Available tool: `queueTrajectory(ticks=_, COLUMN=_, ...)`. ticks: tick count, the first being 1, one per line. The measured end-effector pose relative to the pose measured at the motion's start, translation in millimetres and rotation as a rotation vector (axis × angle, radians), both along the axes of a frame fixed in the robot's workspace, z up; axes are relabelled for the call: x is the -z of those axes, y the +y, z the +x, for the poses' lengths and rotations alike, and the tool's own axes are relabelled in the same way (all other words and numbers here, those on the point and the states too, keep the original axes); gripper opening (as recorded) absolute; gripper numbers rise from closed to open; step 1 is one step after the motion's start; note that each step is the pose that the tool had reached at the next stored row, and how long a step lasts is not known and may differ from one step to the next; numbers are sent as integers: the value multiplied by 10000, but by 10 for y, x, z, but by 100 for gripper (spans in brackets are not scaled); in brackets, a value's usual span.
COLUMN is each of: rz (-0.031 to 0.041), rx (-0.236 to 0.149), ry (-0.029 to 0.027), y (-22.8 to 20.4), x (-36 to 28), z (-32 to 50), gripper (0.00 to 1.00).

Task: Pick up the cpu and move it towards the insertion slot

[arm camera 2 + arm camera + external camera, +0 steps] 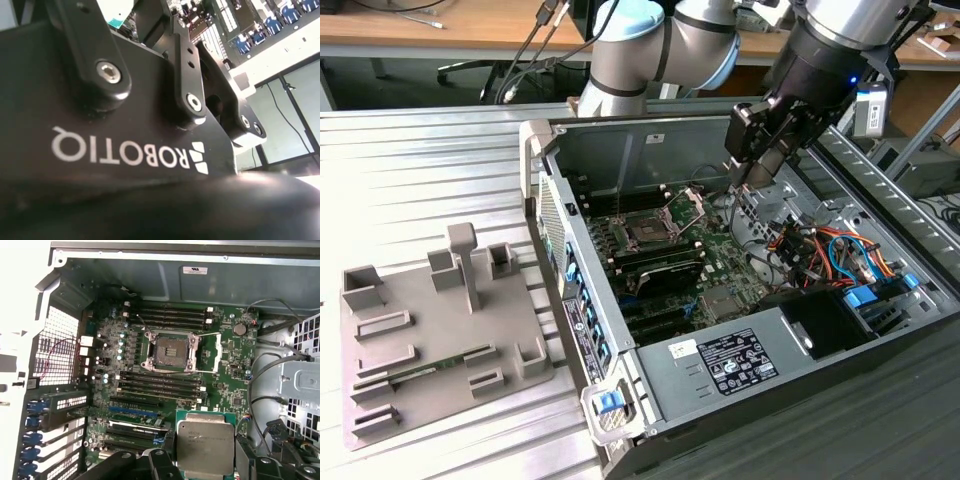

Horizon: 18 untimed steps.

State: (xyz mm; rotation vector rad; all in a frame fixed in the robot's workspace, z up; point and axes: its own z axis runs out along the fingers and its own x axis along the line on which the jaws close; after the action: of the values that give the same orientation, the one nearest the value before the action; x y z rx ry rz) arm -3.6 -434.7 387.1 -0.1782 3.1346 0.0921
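Your gripper (pixel 757 165) hangs above the open computer case (pixel 650 130), over the part of the motherboard (pixel 720 265) toward the exterior view's right. In the first wrist view, the cpu (pixel 205 448) sits pinched between the black gripper fingers (pixel 160 467), its silvery metal top facing the camera. It is held clear of the board, not seated.

The insertion slot (pixel 171 351) lies in the middle of the green board. Its dark square socket is exposed, and the hinged metal bracket (pixel 209 353) is swung open beside it. Long black memory slots (pixel 165 382) run on two sides of the socket. In that view the cpu appears beyond the nearer slot rows, apart from the socket and not over it.

In the exterior view, the socket (pixel 647 231) lies toward the exterior view's left of your gripper. The case rests on a ribbed metal table (pixel 420 170). A grey fixture tray (pixel 430 330) lies on the table beside the case, with a thin green memory stick (pixel 445 362) lying in it.
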Motion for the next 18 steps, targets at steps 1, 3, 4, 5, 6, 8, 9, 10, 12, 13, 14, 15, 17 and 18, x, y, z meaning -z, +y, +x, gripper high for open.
queueTrajectory(ticks=1, rz=0, rx=0, ry=0, y=0, x=0, z=10, gripper=55)
queueTrajectory(ticks=3, rz=-1, rx=-1, ry=0, y=0, x=0, z=29, gripper=55)
queueTrajectory(ticks=4, rz=0, rx=0, ry=0, y=0, x=0, z=38, gripper=55)
queueTrajectory(ticks=5, rz=0, rx=0, ry=0, y=0, x=0, z=45, gripper=55)
queueTrajectory(ticks=6, rz=0, rx=0, ry=0, y=0, x=0, z=57, gripper=55)
queueTrajectory(ticks=8, rz=0, rx=0, ry=0, y=0, x=0, z=72, gripper=55)
queueTrajectory(ticks=9, rz=0, rx=0, ry=0, y=0, x=0, z=81, gripper=55)
queueTrajectory(ticks=10, rz=0, rx=-1, ry=0, y=0, x=0, z=88, gripper=55)
queueTrajectory(ticks=12, rz=-1, rx=0, ry=1, y=0, x=0, z=103, gripper=55)
queueTrajectory(ticks=13, rz=0, rx=0, ry=0, y=0, x=0, z=114, gripper=55)
queueTrajectory(ticks=14, rz=0, rx=0, ry=0, y=0, x=0, z=121, gripper=55)
queueTrajectory(ticks=15, rz=0, rx=0, ry=1, y=0, x=0, z=133, gripper=55)
queueTrajectory(ticks=17, rz=-1, rx=0, ry=0, y=0, x=0, z=149, gripper=55)
queueTrajectory(ticks=18, rz=0, rx=0, ry=0, y=0, x=0, z=161, gripper=55)
